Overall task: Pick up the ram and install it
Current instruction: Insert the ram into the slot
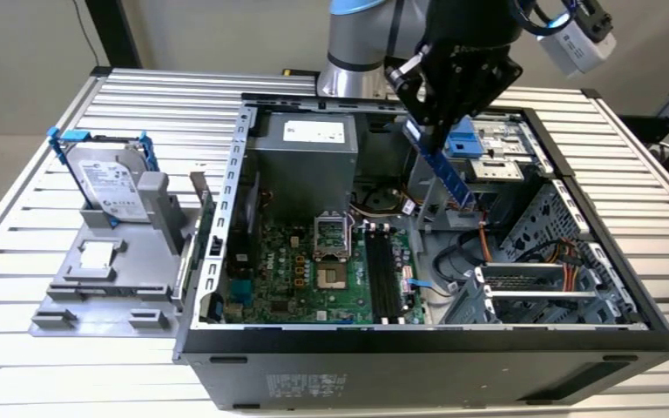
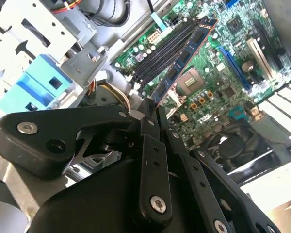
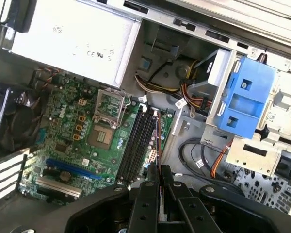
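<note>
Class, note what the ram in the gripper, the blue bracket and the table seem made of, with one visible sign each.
The ram: likely laminate circuit board, matt bluish, dark chips along it. The blue bracket: probably moulded plastic, smooth, slightly glossy. The table: apparently aluminium, pale grooved slats, dull sheen.

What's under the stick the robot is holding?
The ram hangs in the gripper. Below it lie the green motherboard and its long black slots. The bit of board straight behind the ram is covered.
</note>
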